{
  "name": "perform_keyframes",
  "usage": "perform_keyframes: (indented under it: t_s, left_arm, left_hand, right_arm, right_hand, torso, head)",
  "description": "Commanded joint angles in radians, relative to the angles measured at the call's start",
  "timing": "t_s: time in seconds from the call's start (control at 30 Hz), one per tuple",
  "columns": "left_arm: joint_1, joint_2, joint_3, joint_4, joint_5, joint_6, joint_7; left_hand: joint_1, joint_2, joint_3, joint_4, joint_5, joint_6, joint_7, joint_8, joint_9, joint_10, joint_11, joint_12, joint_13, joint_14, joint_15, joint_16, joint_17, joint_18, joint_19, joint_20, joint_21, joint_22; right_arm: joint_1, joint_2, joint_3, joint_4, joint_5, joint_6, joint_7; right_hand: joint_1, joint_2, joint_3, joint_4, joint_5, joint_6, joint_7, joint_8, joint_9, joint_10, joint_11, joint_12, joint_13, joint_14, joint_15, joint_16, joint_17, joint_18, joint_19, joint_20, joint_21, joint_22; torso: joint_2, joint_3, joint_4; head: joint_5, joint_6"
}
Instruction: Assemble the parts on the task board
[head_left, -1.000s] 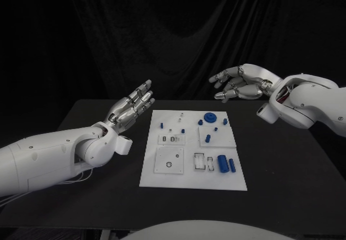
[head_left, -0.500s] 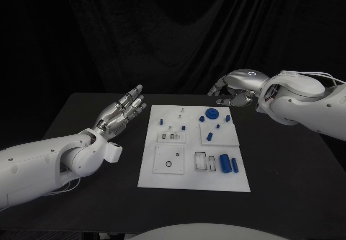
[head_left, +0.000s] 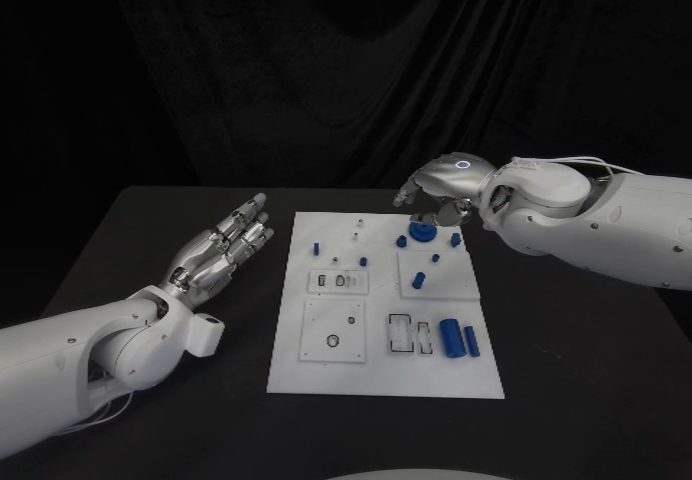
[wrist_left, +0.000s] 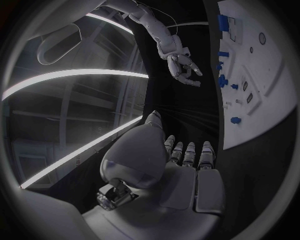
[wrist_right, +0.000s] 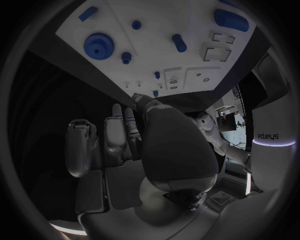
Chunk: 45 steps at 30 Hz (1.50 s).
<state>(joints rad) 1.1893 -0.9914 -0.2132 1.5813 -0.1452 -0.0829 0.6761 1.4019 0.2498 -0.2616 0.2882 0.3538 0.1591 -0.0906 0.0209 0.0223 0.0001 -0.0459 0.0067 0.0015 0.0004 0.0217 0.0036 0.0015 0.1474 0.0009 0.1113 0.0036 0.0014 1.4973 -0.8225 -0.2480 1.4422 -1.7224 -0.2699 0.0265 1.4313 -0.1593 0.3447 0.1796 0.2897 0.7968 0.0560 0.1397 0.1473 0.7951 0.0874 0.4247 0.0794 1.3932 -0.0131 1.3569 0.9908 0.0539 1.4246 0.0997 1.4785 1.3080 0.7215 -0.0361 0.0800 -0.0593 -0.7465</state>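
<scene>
The white task board (head_left: 384, 372) lies in the middle of the black table. A blue gear (head_left: 421, 232) sits near its far edge, with small blue pegs (head_left: 418, 279) around it and two blue cylinders (head_left: 457, 336) at the near right. My right hand (head_left: 433, 194) hovers just above the gear, fingers pointing down and apart, holding nothing. In the right wrist view the gear (wrist_right: 98, 46) and a peg (wrist_right: 179, 42) lie beyond the fingers (wrist_right: 114, 137). My left hand (head_left: 225, 244) is stretched flat beside the board's left edge, empty.
Clear rectangular blocks and recesses (head_left: 333, 327) take up the board's near half. Bare black table (head_left: 591, 340) surrounds the board. A dark curtain hangs behind the table. The left wrist view shows my left hand (wrist_left: 184, 167), the board (wrist_left: 272, 102) and my right hand (wrist_left: 182, 67).
My right hand has come almost straight down from higher up to just above the blue gear. My left hand has drawn back a little along the board's left side.
</scene>
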Motion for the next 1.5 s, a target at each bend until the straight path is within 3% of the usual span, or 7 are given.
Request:
perform_keyframes:
  t_s: [0.03,0.23,0.6,0.73,1.07,1.27,1.5]
  left_arm:
    - [0.002,-0.009,0.001,0.014,-0.024,-0.011,0.173]
    - [0.002,-0.016,0.001,0.022,-0.026,-0.012,0.171]
    - [0.002,-0.015,0.001,0.02,-0.027,-0.01,0.169]
    - [0.002,-0.014,0.001,0.018,-0.027,-0.008,0.169]
    - [0.002,-0.01,0.001,0.012,-0.027,-0.003,0.167]
    - [0.002,-0.008,0.001,0.007,-0.027,-0.002,0.164]
    - [0.002,-0.003,0.001,0.0,-0.027,0.003,0.161]
  left_hand:
    - [0.009,0.0,0.002,0.002,0.004,0.005,0.003,0.003,0.002,0.0,0.006,-0.007,-0.002,0.0,0.004,-0.004,-0.001,0.014,0.0,0.007,-0.002,0.0]
    - [0.014,-0.001,0.001,0.002,0.004,0.006,0.005,0.004,0.002,0.0,0.013,-0.007,-0.002,0.0,0.002,-0.004,-0.001,0.015,0.001,0.007,-0.002,0.0]
    - [0.017,-0.001,0.002,0.002,0.004,0.003,0.006,0.003,0.001,0.0,0.017,-0.007,-0.002,0.0,0.003,-0.004,-0.001,0.016,0.001,0.008,-0.002,0.0]
    - [0.018,-0.001,0.002,0.002,0.004,0.003,0.006,0.003,0.001,0.0,0.018,-0.007,-0.002,0.0,0.004,-0.004,-0.001,0.016,0.001,0.008,-0.002,0.0]
    - [0.021,-0.001,0.003,0.001,0.004,0.002,0.006,0.002,0.001,0.0,0.021,-0.007,-0.002,0.0,0.006,-0.004,-0.001,0.017,0.001,0.01,-0.001,0.001]
    - [0.024,-0.001,0.003,0.001,0.004,0.0,0.007,0.002,0.001,0.0,0.025,-0.007,-0.002,0.0,0.009,-0.004,-0.001,0.017,0.002,0.014,-0.001,0.001]
    - [0.026,-0.001,0.003,0.001,0.004,-0.002,0.007,0.002,0.0,0.0,0.028,-0.007,-0.002,0.0,0.011,-0.004,-0.001,0.017,0.002,0.017,-0.001,0.001]
  right_arm:
    - [-0.01,0.004,0.001,-0.007,-0.028,0.038,-0.028]
    - [-0.026,0.015,0.001,-0.026,-0.028,0.076,-0.031]
    - [-0.052,0.029,0.001,-0.047,-0.028,0.099,-0.032]
    - [-0.057,0.034,0.001,-0.055,-0.028,0.106,-0.036]
    - [-0.066,0.049,0.001,-0.08,-0.028,0.083,-0.042]
    - [-0.068,0.056,0.001,-0.091,-0.028,0.057,-0.033]
    - [-0.071,0.066,0.001,-0.105,-0.028,0.043,-0.027]
  right_hand:
    - [-0.014,0.001,-0.003,0.011,-0.006,0.002,0.007,-0.006,0.0,0.009,0.003,-0.017,-0.003,0.001,0.003,-0.002,-0.008,-0.008,0.004,0.001,0.003,0.088]
    - [-0.028,-0.005,-0.021,0.016,-0.007,-0.004,0.013,-0.022,-0.005,0.011,0.009,-0.079,-0.01,0.003,0.007,-0.004,-0.006,-0.008,0.004,0.006,0.001,0.09]
    - [-0.022,-0.003,-0.031,0.007,-0.006,0.007,0.014,-0.024,-0.004,0.026,0.01,-0.114,-0.008,0.0,0.008,-0.009,-0.013,-0.007,0.0,0.007,-0.003,0.087]
    - [-0.02,-0.002,-0.034,0.004,-0.006,0.013,0.019,-0.023,-0.002,0.039,0.012,-0.121,-0.005,0.001,0.009,-0.009,-0.012,-0.007,-0.001,0.008,-0.004,0.087]
    - [0.002,0.001,-0.027,-0.027,-0.005,0.054,0.031,-0.01,0.015,0.07,0.013,-0.15,0.004,-0.007,0.011,-0.02,-0.03,-0.002,-0.014,0.009,-0.015,0.074]
    - [0.014,0.002,-0.018,-0.049,-0.006,0.061,0.023,-0.008,0.024,0.067,0.011,-0.161,0.01,-0.019,0.01,-0.031,-0.05,0.002,-0.029,0.009,-0.027,0.059]
    - [0.013,0.003,-0.013,-0.063,-0.006,0.065,0.017,-0.007,0.034,0.062,0.008,-0.16,0.019,-0.03,0.008,-0.041,-0.067,0.007,-0.044,0.007,-0.038,0.044]
  torso:
    - [0.025,-0.0042,0.0111]
    - [0.036,-0.0056,0.0154]
    - [0.039,-0.0066,0.0137]
    - [0.039,-0.0067,0.0173]
    - [0.041,-0.0079,0.0179]
    - [0.041,-0.0089,0.0169]
    - [0.043,-0.0083,0.0191]
  head:
    - [-0.011,0.014]
    - [-0.01,0.025]
    - [-0.004,0.021]
    - [-0.008,0.02]
    - [-0.005,0.018]
    - [0.002,0.016]
    - [-0.003,0.016]
